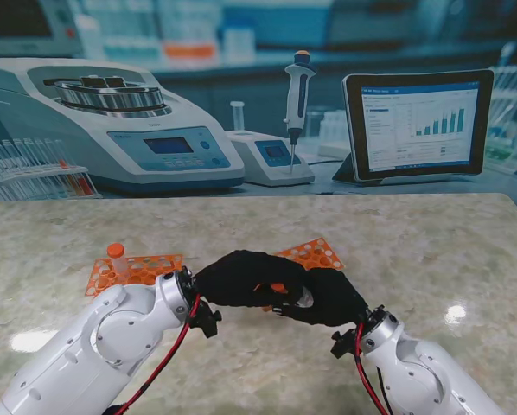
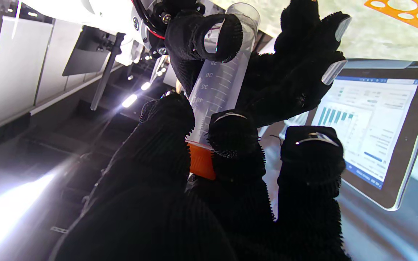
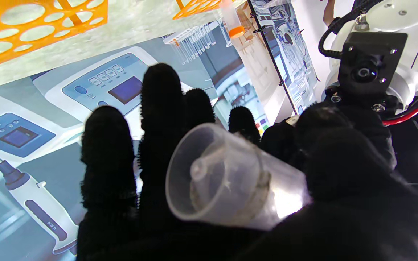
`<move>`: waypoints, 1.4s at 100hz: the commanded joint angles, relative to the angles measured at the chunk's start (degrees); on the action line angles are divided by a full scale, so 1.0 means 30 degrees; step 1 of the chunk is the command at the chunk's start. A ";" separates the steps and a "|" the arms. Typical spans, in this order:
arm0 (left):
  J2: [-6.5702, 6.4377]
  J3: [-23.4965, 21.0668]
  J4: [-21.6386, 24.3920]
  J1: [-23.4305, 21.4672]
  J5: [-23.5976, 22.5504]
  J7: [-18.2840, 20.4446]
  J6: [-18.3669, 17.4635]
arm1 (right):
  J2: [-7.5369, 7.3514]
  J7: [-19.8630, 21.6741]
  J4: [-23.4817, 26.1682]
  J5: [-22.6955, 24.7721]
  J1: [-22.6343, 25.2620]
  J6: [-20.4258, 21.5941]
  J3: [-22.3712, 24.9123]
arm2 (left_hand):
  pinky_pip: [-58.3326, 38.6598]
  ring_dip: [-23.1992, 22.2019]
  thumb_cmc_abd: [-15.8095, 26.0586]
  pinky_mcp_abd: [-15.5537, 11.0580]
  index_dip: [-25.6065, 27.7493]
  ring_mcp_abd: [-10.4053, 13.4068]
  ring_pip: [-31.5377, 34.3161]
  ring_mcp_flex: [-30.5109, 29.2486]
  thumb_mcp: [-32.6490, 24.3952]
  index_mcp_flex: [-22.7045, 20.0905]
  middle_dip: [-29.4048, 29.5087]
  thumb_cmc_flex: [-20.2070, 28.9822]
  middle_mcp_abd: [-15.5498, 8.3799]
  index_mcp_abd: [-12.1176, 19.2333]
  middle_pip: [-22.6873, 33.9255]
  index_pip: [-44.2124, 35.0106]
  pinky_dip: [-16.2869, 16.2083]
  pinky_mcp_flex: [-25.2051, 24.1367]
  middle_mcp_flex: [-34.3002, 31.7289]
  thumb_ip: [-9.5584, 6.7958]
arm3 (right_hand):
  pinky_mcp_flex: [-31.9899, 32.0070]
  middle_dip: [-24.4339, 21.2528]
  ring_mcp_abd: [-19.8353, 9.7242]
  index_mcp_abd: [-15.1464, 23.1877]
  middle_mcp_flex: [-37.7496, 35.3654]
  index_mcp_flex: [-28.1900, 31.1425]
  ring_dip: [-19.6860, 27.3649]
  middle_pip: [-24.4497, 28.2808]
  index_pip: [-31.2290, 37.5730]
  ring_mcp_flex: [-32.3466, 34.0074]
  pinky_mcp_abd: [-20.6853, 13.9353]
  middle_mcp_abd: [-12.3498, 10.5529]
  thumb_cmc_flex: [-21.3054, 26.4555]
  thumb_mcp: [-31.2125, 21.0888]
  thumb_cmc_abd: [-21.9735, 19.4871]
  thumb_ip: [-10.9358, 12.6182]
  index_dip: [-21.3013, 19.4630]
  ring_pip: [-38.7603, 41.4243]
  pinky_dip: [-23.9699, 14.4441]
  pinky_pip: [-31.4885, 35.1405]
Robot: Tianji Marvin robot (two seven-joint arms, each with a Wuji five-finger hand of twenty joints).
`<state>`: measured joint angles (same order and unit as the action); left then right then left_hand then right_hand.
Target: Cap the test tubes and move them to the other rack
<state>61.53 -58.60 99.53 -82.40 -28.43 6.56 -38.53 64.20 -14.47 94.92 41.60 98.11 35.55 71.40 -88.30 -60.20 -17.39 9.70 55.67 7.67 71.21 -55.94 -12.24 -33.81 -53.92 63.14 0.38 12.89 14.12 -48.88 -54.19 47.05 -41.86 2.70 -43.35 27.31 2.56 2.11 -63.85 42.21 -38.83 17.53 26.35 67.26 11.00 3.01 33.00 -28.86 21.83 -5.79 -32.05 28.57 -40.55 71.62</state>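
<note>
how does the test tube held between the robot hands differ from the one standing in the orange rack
The held test tube lies roughly level above the table, gripped by the left robot hand at its orange cap and the right robot hand around its barrel. The racked test tube stands upright in the left orange rack, untouched. Both are clear tubes with orange caps.

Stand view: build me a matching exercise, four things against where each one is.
Things:
1. capped tube
2. orange cap
3. clear tube
4. right-hand rack

Places:
A. held in the right hand
B. flat on the table, behind both hands
C. standing in the left-hand rack
D. pinched in the left hand

Pairs: 1-C, 2-D, 3-A, 4-B
</note>
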 commanded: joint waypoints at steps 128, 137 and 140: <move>-0.0424 -0.3917 0.0724 -0.2510 -0.0826 0.0849 0.0582 | -0.0315 0.1512 -0.0049 0.0059 -0.0439 -0.1272 -0.0119 | 0.0582 0.0255 0.3669 0.0785 0.4366 0.1162 0.0864 0.0122 -0.6454 -0.2670 -0.2078 0.3610 -0.0325 -0.0431 0.9763 -0.6121 -0.0390 -0.0480 -0.3966 -0.0560 | 0.8400 -0.3252 0.1367 0.0909 0.5353 -0.1834 0.4244 -0.3111 -0.2145 -0.7414 0.2058 0.0118 -0.2616 0.1974 -0.1293 0.0659 0.0993 -0.5272 0.2636 -0.4870; -0.0404 -0.4102 0.0561 -0.2570 -0.0882 0.0765 0.0620 | -0.0376 0.1950 -0.0031 -0.0091 -0.0569 -0.1429 -0.0111 | 0.0602 0.0227 0.3677 0.0841 0.4377 0.1099 0.0867 0.0143 -0.6433 -0.2671 -0.2074 0.3610 -0.0322 -0.0447 0.9749 -0.6109 -0.0430 -0.0572 -0.3932 -0.0545 | 0.8567 -0.3386 0.1503 0.1059 0.5527 -0.1888 0.4427 -0.3224 -0.2114 -0.7668 0.2114 0.0116 -0.2627 0.2027 -0.1337 0.0663 0.0997 -0.5404 0.2843 -0.5129; -0.0400 -0.4165 0.0524 -0.2593 -0.0934 0.0736 0.0629 | -0.0400 0.2136 0.0003 -0.0173 -0.0614 -0.1476 -0.0100 | 0.0606 0.0219 0.3684 0.0847 0.4380 0.1076 0.0865 0.0157 -0.6429 -0.2671 -0.2075 0.3610 -0.0323 -0.0447 0.9753 -0.6107 -0.0441 -0.0584 -0.3937 -0.0543 | 0.8619 -0.3429 0.1519 0.1087 0.5573 -0.1904 0.4483 -0.3257 -0.2108 -0.7737 0.2119 0.0068 -0.2629 0.2043 -0.1350 0.0663 0.1000 -0.5444 0.2910 -0.5212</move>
<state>60.49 -70.68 101.61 -89.82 -30.92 8.92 -36.99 63.15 -9.10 94.67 41.60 96.42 31.60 71.16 -86.57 -60.18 -17.61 11.02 59.70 7.31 72.12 -55.96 -12.71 -33.81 -55.99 63.19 7.34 12.92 22.53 -48.90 -54.18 45.49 -42.46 2.77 -18.74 17.66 6.55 3.93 -49.19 38.65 -26.25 8.82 20.18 45.39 15.86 3.32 26.74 -23.82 20.47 -5.27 -29.60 15.24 -33.08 57.13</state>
